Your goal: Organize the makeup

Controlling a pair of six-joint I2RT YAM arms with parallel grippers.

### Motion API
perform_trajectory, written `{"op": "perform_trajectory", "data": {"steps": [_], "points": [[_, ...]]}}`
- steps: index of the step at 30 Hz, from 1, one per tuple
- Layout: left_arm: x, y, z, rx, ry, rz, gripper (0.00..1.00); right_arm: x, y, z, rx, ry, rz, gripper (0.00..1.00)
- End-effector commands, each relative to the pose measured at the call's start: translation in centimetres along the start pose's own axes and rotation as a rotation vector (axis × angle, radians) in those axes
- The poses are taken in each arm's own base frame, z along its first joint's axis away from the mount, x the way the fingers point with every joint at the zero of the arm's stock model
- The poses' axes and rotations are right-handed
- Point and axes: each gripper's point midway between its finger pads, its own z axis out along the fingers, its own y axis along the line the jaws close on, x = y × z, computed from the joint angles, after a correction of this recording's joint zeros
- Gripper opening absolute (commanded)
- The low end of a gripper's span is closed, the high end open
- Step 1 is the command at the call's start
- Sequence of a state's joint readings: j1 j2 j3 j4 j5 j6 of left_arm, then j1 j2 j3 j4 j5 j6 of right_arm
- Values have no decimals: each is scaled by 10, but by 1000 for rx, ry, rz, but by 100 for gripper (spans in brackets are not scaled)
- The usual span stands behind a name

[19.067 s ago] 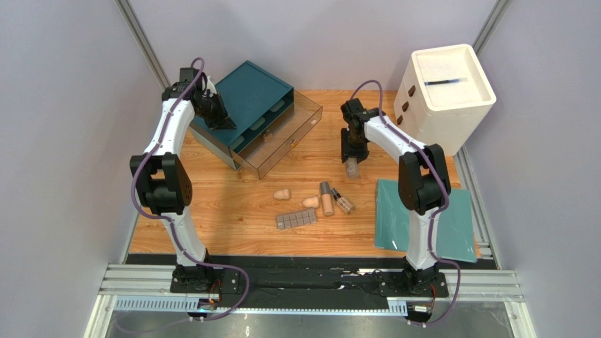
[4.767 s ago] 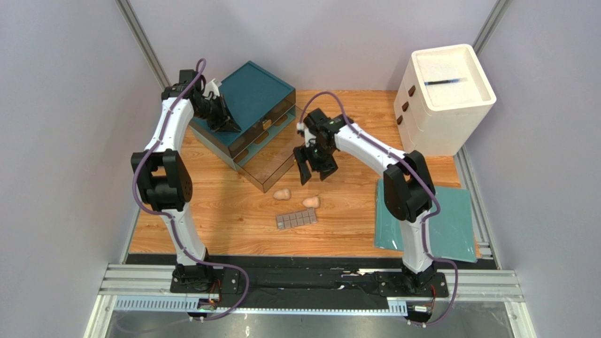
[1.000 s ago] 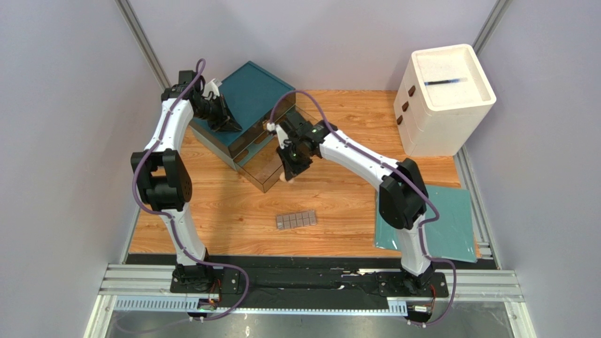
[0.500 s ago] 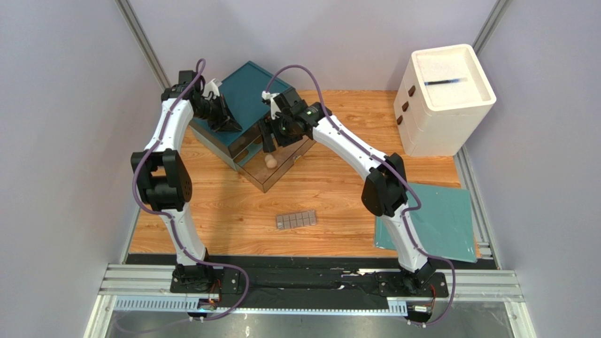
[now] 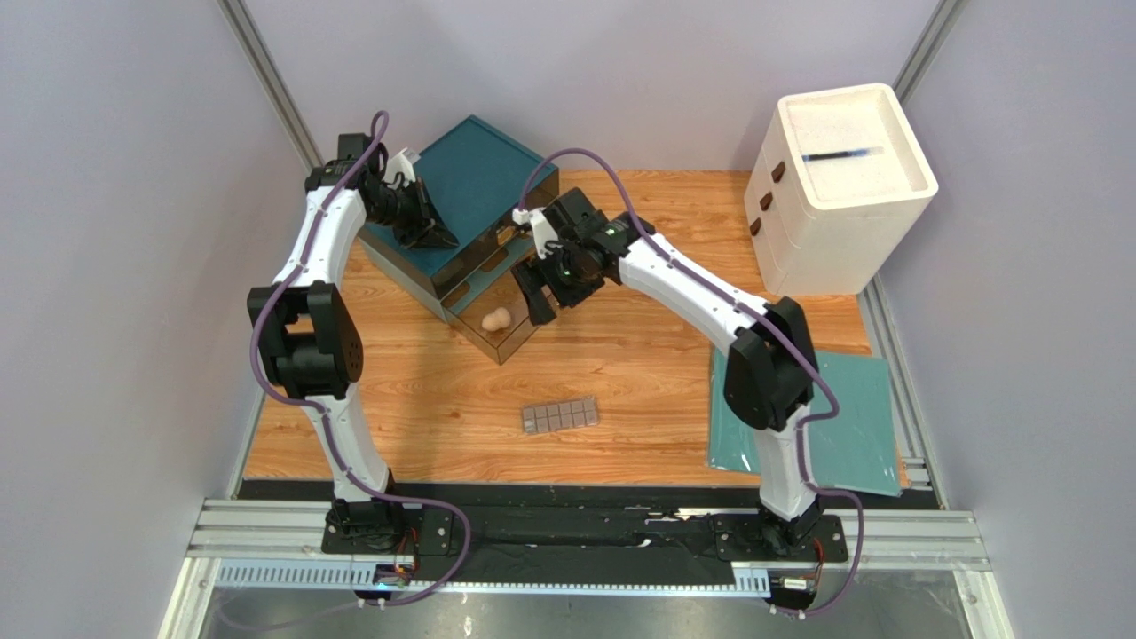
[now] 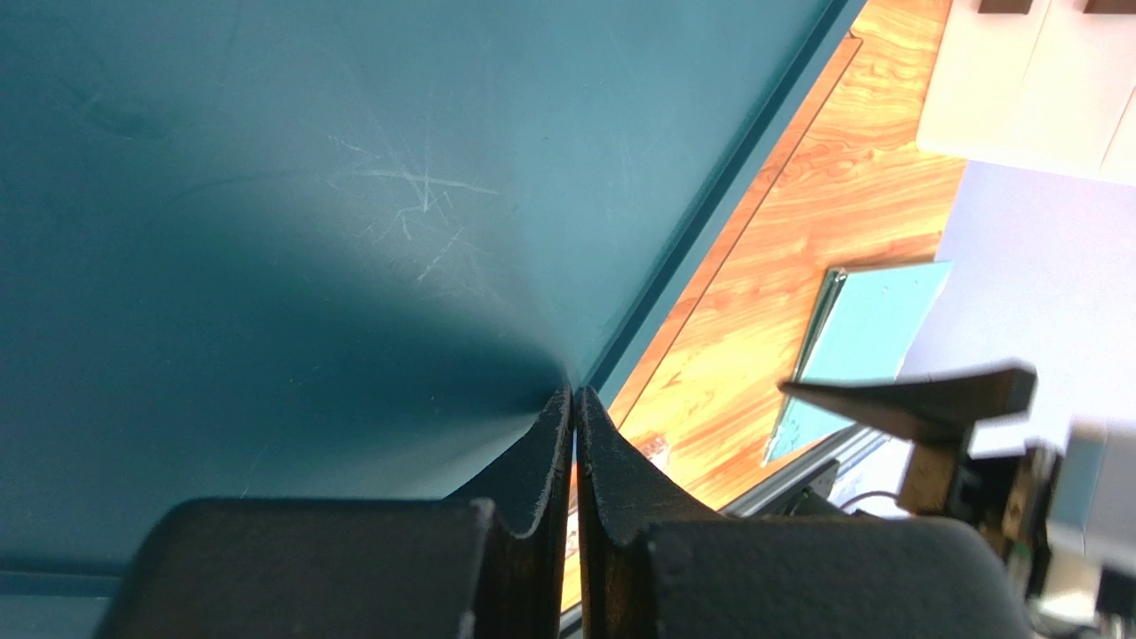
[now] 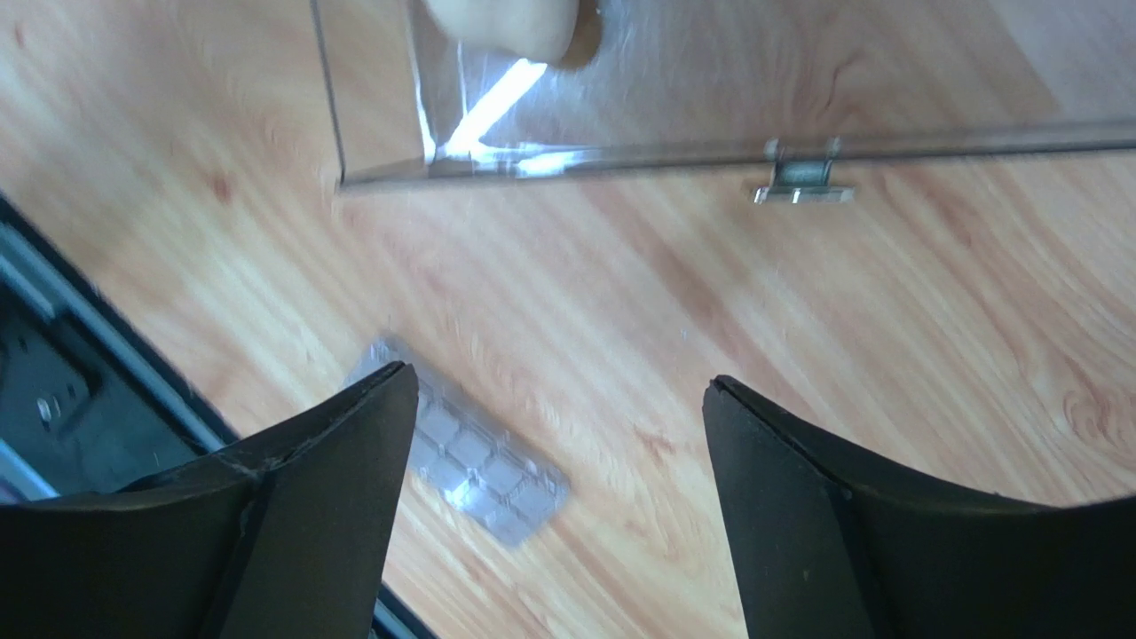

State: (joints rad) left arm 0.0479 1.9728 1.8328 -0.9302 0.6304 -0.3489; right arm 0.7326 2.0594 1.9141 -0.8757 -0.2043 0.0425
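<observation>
A peach sponge [image 5: 496, 320] lies in the clear drawer [image 5: 514, 333] pulled out of the teal drawer box [image 5: 467, 173]; it also shows in the right wrist view [image 7: 500, 20]. The grey-brown palette [image 5: 560, 417] lies on the wooden table and shows between the fingers in the right wrist view [image 7: 467, 453]. My right gripper [image 5: 540, 296] is open and empty, just right of the drawer's front. My left gripper [image 5: 434, 229] is shut and empty, pressed on the box top [image 6: 334, 200]. The bottles and the second sponge are hidden.
A white drawer cabinet [image 5: 840, 180] stands at the back right. A flat teal mat [image 5: 854, 413] lies at the right front, under the right arm. The drawer's clear front wall [image 7: 667, 147] has a small metal handle [image 7: 803, 180].
My right gripper has let the peach sponge go into the clear drawer and drawn back right and toward the front, open. The left arm has not moved.
</observation>
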Motion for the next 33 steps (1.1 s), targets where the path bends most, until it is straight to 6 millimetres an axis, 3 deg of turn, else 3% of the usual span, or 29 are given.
{"op": "perform_trajectory", "data": {"steps": [1,10,23,27,33], "points": [[23,8,7,-18,77,-12,7,23,21,-37,-124,-29,-229,82],[31,16,12,-20,101,-26,7,69,24,-28,-138,-97,-538,83],[42,21,13,-33,126,-19,7,115,58,27,-193,66,-808,82],[45,23,13,-37,134,-27,7,131,60,35,-192,127,-885,82],[50,26,15,-41,150,-30,7,143,47,47,-134,177,-890,82]]}}
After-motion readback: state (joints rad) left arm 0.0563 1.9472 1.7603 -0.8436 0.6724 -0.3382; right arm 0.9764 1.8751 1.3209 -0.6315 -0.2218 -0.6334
